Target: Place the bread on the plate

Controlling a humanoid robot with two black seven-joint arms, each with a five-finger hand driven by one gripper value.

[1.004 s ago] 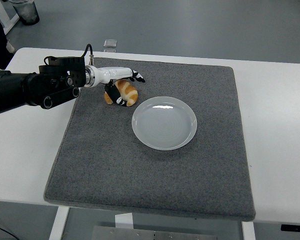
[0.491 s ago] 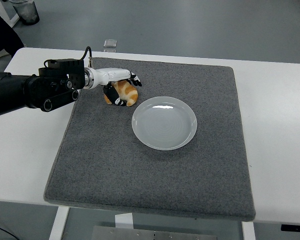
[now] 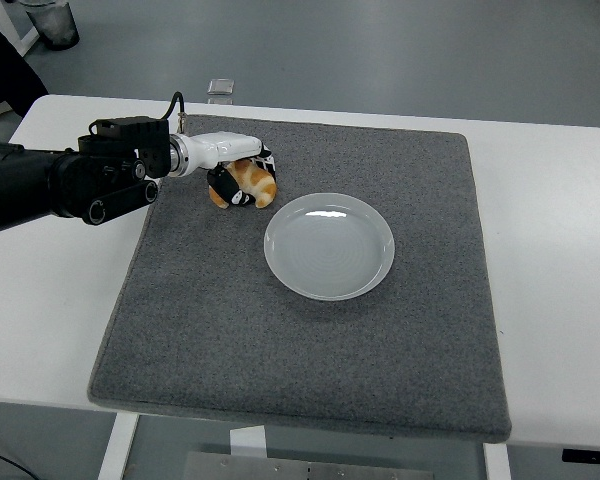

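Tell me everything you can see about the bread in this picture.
The bread is a small golden-brown roll with a paler, lighter patch, crusty-looking and curved. It sits on the grey mat, up and left of the white plate, apart from its rim. The left hand is curled over it, fingers closed around it.

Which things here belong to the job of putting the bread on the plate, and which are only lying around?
Belong to the job:
- bread, on the mat
- white plate, empty
- left hand, fingers curled around the bread

Only lying around:
- grey mat
- white table
- small clear object at the far edge
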